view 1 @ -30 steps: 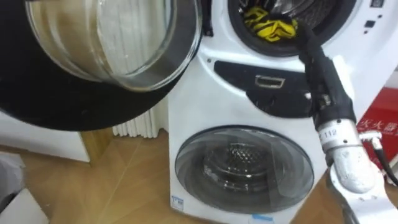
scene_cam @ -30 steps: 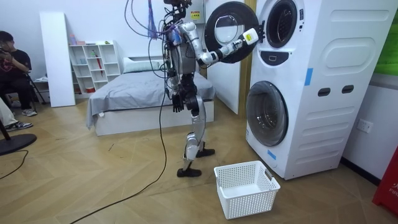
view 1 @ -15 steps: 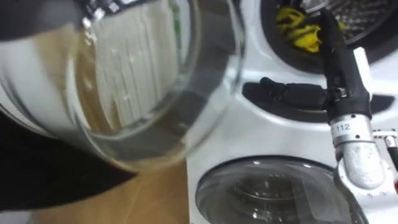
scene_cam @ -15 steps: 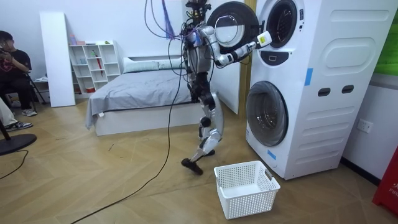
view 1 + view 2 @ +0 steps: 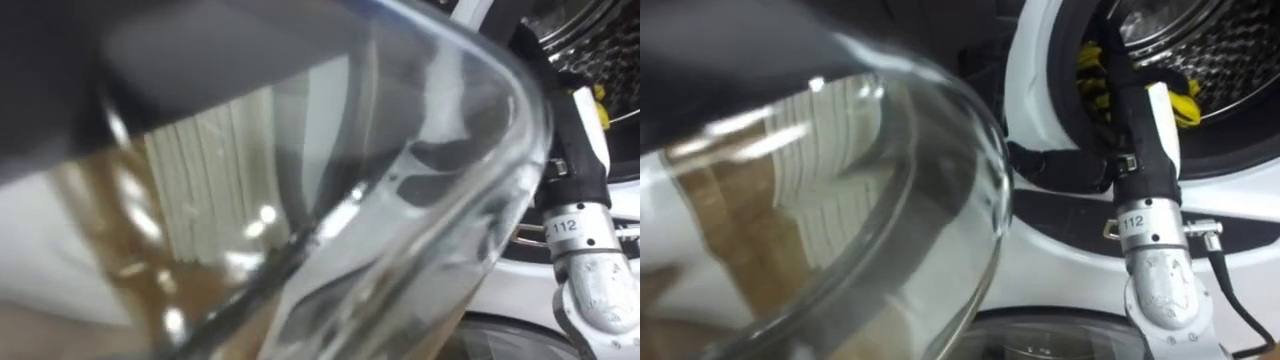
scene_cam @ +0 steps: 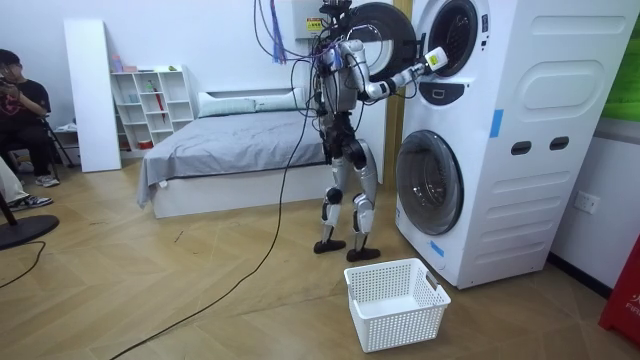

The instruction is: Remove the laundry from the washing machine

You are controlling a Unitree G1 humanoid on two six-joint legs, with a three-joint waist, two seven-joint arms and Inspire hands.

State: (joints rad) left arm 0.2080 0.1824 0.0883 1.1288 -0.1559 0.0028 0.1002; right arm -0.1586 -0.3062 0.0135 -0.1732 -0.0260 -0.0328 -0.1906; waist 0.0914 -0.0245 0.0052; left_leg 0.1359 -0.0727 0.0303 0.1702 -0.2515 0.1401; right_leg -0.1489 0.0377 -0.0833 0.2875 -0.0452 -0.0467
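Clothes (image 5: 1092, 72), yellow, are seen bunched at the front rim of the upper drum (image 5: 1225, 45) of the washing machine (image 6: 530, 150). The right hand (image 5: 1137, 130) is extended into the drum opening beside them; its grip is open. The open glass door (image 5: 870, 190) is seen close before the head. A white basket (image 6: 396, 300) is set on the floor (image 6: 200, 300) by the machine.

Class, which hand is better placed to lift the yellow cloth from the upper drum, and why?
Right. The right hand reaches into the upper drum beside the yellow cloth; the left hand hangs by the hip, and the open door stands on that side.
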